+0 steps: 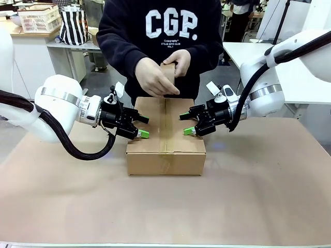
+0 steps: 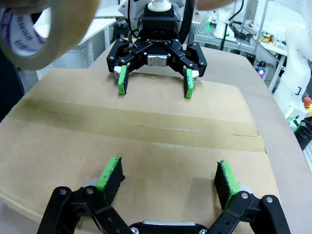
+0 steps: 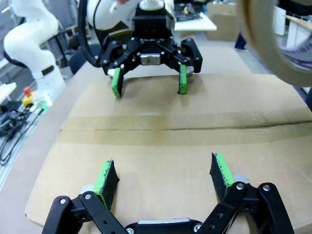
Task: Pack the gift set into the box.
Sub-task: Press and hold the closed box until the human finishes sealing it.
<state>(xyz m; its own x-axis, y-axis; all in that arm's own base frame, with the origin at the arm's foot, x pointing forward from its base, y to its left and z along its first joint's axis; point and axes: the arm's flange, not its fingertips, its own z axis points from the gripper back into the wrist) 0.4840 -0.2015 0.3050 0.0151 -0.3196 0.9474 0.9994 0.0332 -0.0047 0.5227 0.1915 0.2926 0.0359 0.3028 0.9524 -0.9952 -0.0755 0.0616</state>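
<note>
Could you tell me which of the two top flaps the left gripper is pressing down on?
The left gripper rests open on the box's flap on the robot's left of the taped seam; the right gripper rests on the other.

I'm working in a robotics lab: another white robot arm, cabled workbenches and storage baskets behind.

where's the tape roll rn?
Front view: tape roll in the person's hands, above the box's far edge, centre, between both open pincers.
</note>
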